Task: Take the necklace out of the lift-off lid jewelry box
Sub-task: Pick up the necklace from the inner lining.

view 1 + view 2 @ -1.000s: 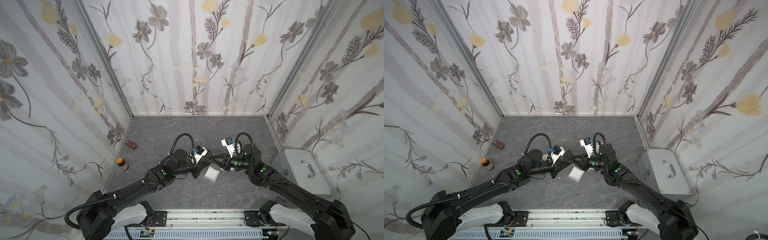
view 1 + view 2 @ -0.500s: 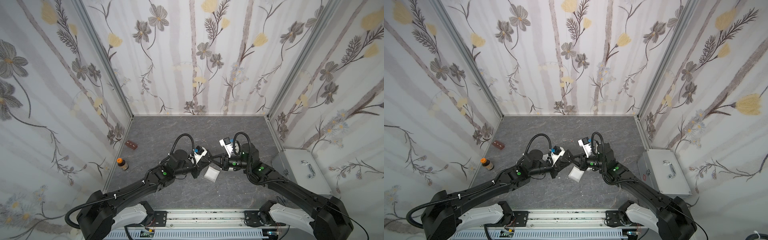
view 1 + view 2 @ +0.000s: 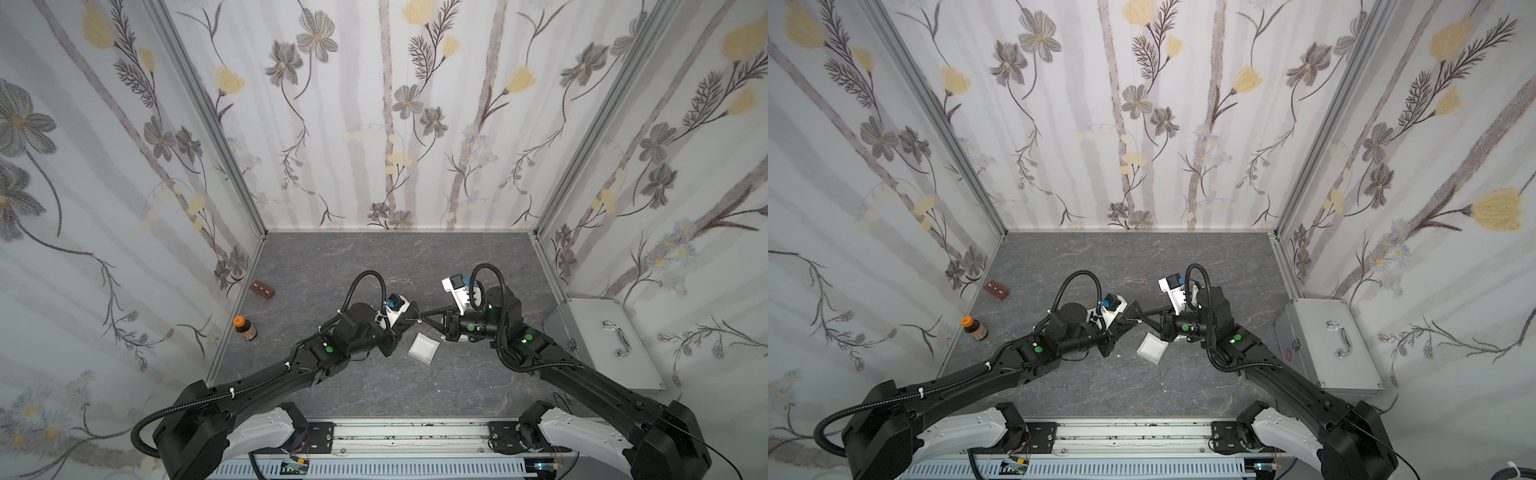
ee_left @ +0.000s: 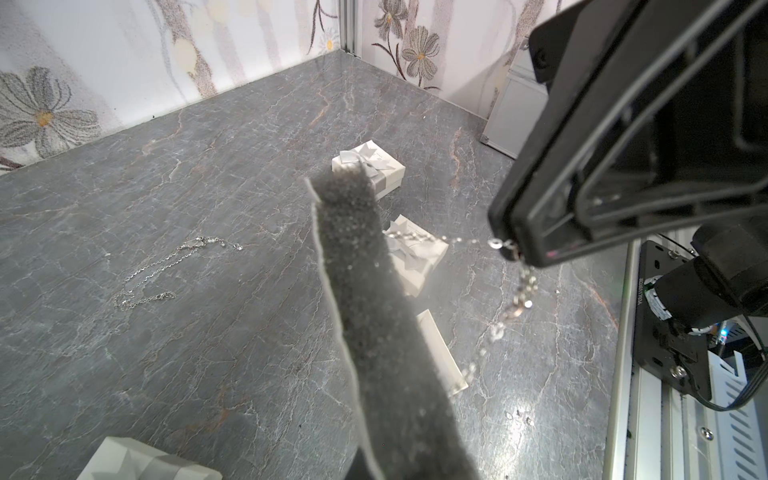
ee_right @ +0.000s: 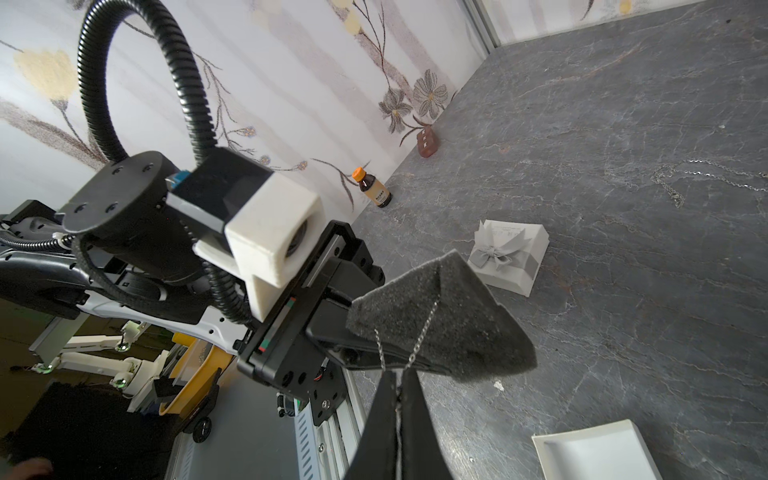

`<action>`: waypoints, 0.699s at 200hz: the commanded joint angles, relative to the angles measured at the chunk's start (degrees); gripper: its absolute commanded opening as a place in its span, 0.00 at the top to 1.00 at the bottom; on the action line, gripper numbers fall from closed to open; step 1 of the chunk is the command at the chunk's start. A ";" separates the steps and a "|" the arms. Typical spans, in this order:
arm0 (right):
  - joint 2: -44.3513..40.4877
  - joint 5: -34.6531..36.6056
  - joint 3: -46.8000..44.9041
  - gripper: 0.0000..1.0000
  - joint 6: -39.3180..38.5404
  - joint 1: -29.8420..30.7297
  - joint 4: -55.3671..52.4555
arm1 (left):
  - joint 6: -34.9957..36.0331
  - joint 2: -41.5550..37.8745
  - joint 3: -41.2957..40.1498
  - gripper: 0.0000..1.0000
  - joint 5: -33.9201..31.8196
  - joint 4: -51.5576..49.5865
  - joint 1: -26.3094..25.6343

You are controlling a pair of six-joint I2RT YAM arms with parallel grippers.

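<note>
Closing since a second ago, right gripper now pinches the necklace looped over the foam pad, which left gripper clamps, at twelve o'clock from the open box.

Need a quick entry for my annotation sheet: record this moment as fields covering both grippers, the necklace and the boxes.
left gripper: shut on grey foam pad
right gripper: shut on necklace
necklace: strung over the grey foam pad, off the table
open box half: on the table near the grippers, empty
bow-topped boxes: two, closed, on the table
second chain: lying loose on the table
task stage: necklace out of the box, not yet off the pad
</note>
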 commanded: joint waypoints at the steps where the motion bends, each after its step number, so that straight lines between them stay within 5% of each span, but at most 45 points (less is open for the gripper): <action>1: 0.42 -1.06 1.10 1.00 0.56 -0.12 2.34 | 1.50 -0.09 -0.11 1.00 0.39 -0.72 0.07; 88: 4.20 -0.24 4.43 1.00 2.41 -0.86 3.31 | 1.95 -0.76 -0.53 1.00 4.22 -1.57 -0.20; 140: 1.88 -2.66 -0.62 0.80 -0.91 -0.94 2.19 | 3.05 -2.46 -0.95 1.00 2.49 -1.58 -0.20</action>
